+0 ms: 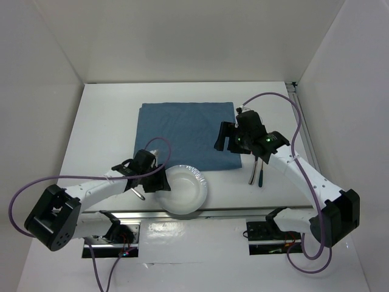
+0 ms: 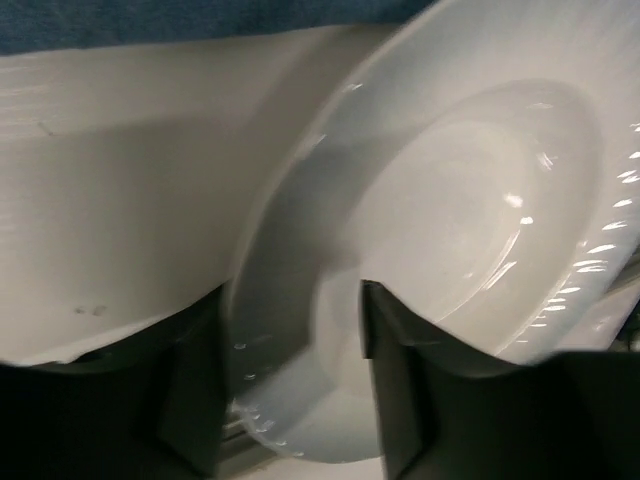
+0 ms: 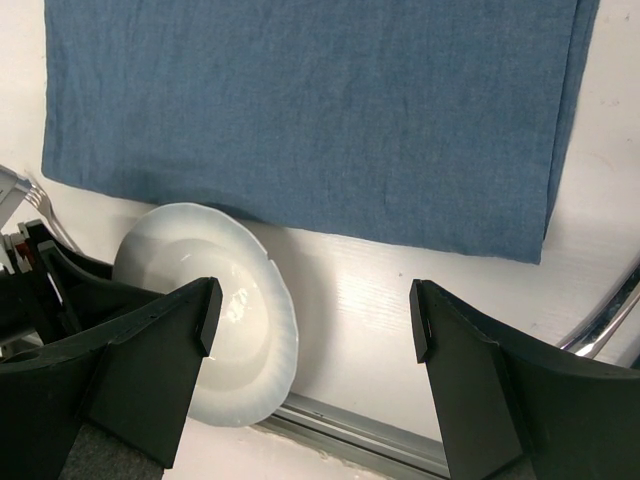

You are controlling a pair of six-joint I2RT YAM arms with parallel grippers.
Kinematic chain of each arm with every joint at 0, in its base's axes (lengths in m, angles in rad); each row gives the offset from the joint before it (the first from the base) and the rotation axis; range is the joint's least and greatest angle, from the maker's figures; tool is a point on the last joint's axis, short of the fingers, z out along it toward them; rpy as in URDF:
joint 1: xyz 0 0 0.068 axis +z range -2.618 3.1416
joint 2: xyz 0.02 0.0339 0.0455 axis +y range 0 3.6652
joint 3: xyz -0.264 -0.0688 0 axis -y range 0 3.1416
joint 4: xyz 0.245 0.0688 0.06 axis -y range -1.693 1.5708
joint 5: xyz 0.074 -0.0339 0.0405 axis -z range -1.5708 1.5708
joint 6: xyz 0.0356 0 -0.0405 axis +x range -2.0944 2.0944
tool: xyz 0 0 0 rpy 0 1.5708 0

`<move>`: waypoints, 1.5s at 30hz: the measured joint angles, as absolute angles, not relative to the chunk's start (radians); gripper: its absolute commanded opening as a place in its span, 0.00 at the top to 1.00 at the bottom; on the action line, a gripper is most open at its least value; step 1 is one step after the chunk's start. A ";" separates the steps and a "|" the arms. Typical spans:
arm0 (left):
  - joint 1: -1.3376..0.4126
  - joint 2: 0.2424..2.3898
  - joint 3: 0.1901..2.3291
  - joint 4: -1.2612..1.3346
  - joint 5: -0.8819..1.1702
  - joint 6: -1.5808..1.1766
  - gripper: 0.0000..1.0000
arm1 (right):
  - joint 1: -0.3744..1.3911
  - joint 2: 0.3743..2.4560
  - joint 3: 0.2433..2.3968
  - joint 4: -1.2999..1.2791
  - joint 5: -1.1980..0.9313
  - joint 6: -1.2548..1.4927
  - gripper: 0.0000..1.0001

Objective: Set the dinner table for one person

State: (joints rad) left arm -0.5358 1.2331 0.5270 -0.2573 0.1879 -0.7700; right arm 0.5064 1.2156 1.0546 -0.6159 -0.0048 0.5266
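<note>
Though blurred, left hand (image 2: 290, 305) straddles plate (image 2: 470, 220).

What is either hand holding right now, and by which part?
Left hand straddles the rim of the white plate; a firm grip cannot be told. Right hand is open, empty.

Plate (image 1: 185, 190) glossy glazed; mat (image 1: 182, 131) matt woven cloth; dinner table (image 1: 109, 121) matt.
</note>
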 measured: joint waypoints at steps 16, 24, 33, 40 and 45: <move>-0.540 1.200 0.706 -0.429 0.199 -0.734 1.00 | 0.506 1.206 1.087 -0.641 0.014 0.527 0.12; -0.424 1.325 1.261 -0.657 0.220 -0.653 1.00 | 0.507 1.168 1.166 -0.675 0.075 0.526 0.12; -0.279 1.592 1.402 -0.546 0.373 -0.627 1.00 | 0.507 1.127 1.162 -0.694 0.088 0.531 0.12; -0.197 1.684 1.386 -0.422 0.524 -0.657 1.00 | 0.507 1.129 1.157 -0.707 0.092 0.531 0.12; -0.145 1.738 1.369 -0.246 0.628 -0.715 1.00 | 0.507 1.143 1.157 -0.709 0.092 0.531 0.12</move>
State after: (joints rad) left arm -0.1452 1.7382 1.3693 -0.2462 0.6277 -0.7147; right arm 0.5072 1.1427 1.1568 -0.7090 0.0917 0.5312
